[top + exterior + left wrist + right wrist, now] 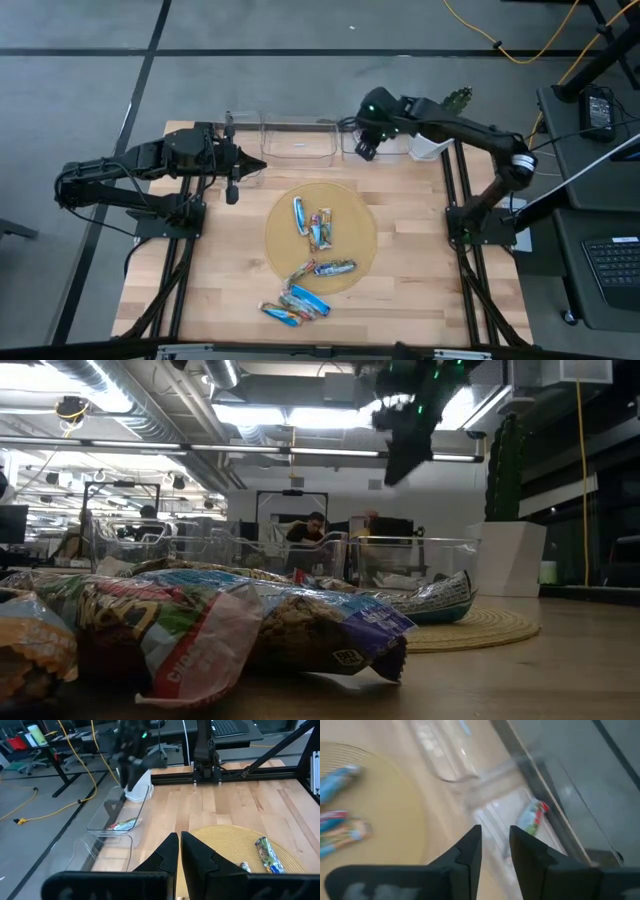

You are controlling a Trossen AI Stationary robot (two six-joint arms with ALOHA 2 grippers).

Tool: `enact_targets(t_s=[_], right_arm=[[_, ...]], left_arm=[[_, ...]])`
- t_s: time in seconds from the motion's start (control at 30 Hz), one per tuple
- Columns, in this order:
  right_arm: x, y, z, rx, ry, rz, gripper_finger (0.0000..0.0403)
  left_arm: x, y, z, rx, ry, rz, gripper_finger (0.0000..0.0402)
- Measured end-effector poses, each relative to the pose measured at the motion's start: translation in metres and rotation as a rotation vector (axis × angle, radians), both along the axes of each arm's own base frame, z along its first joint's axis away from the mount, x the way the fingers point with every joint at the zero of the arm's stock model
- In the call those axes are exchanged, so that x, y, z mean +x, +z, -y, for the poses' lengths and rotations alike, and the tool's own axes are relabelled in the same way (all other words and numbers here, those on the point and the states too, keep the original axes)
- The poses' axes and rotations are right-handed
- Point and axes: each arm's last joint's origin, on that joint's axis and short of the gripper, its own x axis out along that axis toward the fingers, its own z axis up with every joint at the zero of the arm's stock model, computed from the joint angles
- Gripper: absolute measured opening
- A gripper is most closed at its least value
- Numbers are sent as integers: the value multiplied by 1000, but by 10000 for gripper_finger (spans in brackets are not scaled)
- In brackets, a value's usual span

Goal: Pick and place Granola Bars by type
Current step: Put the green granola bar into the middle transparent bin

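Granola Bars (318, 232) lie mostly on the round mat (358, 205), one already in the right bin (492, 810). The right gripper (495, 840), released and empty, hovers there; its blurred retreat might clip the wall. The left gripper (179, 851) waits clenched.

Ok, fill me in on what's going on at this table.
The robot is sorting granola bars from the round mat into clear bins. The right tool hangs above the right-hand bin, fingers parted and empty; one multicoloured bar lies in that bin. The left tool waits shut at the mat's far left side. Several bars remain on the mat.
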Motion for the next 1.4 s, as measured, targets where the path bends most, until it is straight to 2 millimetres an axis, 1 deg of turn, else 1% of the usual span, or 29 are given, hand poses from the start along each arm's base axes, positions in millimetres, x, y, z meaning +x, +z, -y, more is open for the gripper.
enact_targets(t_s=[0.1, 0.23, 0.37, 0.47, 0.57, 0.7, 0.77, 0.97, 1.07, 1.13, 1.27, 1.4], right_arm=[[-1, 19, -31, 10, 97, 73, 103], [-2, 39, -78, -5, 320, 137, 103], [-8, 53, -121, -81, 557, 150, 103], [-15, 59, -144, -111, 691, 154, 103], [-18, 62, -155, -94, 759, 175, 103], [-19, 62, -161, -40, 771, 185, 103], [-21, 60, -164, -15, 788, 170, 103], [-20, 52, -187, 51, 830, 103, 103], [-19, 45, -195, 75, 851, 55, 103], [-17, 39, -200, 114, 829, 10, 103], [-10, 24, -207, 191, 777, -74, 103], [0, 11, -218, 253, 798, -120, 103]], left_arm=[[0, 0, 0, -1, -1, -3, 15], [0, -1, 0, -1, -1, -8, 15], [0, -1, 0, -2, -1, -9, 15], [0, -1, 0, -2, -1, -9, 15], [0, -1, 0, -1, -1, -8, 15], [0, -1, 0, -2, -1, -8, 15], [0, -1, 0, -1, -1, -8, 15], [0, -1, 1, -8, -16, -10, 15], [-1, -2, 1, -16, -35, -20, 15], [-1, -3, 1, -18, -36, -30, 15], [-1, -3, 1, -7, -39, -34, 15], [-1, -3, 1, 12, -47, -38, 15]])
